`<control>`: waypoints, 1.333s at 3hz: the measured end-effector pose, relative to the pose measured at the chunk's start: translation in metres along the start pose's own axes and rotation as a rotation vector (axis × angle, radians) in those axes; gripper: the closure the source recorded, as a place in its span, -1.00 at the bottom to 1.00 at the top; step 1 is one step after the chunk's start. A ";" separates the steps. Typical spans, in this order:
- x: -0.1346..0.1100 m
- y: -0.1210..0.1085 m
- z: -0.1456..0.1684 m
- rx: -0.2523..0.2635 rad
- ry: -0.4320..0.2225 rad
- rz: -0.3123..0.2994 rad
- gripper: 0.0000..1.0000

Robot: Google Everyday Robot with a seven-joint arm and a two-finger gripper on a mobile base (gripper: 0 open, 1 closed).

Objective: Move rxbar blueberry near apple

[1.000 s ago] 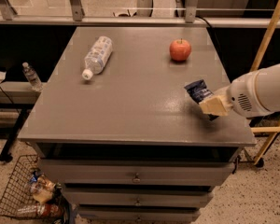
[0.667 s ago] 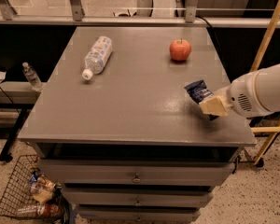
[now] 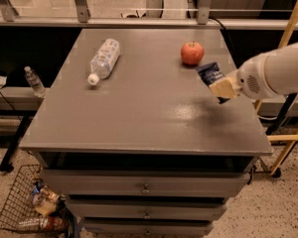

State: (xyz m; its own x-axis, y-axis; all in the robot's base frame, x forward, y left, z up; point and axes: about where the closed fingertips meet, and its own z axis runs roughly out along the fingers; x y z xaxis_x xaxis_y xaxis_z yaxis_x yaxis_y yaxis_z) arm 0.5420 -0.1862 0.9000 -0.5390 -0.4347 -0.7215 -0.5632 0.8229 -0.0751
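Tool [image 3: 220, 85] at the right side of the desk [image 3: 139, 113], on the end of the white arm [image 3: 275, 73] that reaches in from the right. It is clenched on the rxbar blueberry [image 3: 210, 73], which sticks out of its tip toward the far left, tilted.

Count: one tool, one bar, one apple [image 3: 192, 53]. Two bottles: a clear water bottle [image 3: 104, 58] lying on its side at the desk's left, and a small bottle [image 3: 34, 81] standing off the desk to the left. One wire basket [image 3: 20, 202] on the floor.

Change since a second ago: tool and bar have moved toward the far edge, from well short of the apple to just beside it, at its right front. Apple and water bottle unmoved.

Bar: small, flat, dark navy wrapper with pale markings.
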 end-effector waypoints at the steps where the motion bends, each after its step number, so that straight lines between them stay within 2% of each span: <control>1: -0.026 -0.029 0.027 0.024 0.025 -0.001 1.00; 3: -0.048 -0.067 0.091 0.018 0.129 0.031 1.00; 4: -0.050 -0.067 0.096 0.014 0.134 0.032 0.68</control>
State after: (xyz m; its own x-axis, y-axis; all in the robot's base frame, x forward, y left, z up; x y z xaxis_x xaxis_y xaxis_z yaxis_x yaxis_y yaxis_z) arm 0.6668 -0.1847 0.8750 -0.6358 -0.4529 -0.6250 -0.5364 0.8415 -0.0641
